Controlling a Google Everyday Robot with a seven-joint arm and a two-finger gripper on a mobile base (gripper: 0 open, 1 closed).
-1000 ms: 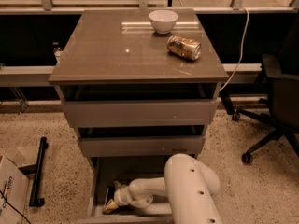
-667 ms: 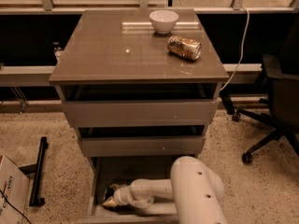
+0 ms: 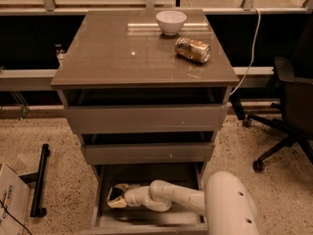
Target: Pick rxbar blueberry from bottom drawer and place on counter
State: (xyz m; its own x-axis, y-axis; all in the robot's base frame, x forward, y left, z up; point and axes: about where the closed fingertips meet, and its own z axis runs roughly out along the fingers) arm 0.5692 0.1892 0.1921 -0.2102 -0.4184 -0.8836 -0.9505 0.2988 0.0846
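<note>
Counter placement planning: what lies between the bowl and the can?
Only bare counter separates bowl and can, camera view. The hand is in the bottom drawer.

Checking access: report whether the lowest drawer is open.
Open: the deep grey-brown bottom drawer is pulled out, end effector inside it at left.

counter point(image 3: 112, 58): glossy smooth grey-brown top, refl. light | bowl point(image 3: 171, 21) on counter: white, smooth, glazed look | can point(image 3: 192, 50) on counter: shiny gold metal | bottom drawer point(image 3: 146, 218) under counter: matt grey-brown | gripper point(image 3: 117, 197) in bottom drawer, under counter: tan, matt | arm point(image 3: 171, 199): white smooth plastic shell | floor point(image 3: 73, 180) around counter: speckled, stone-like
</note>
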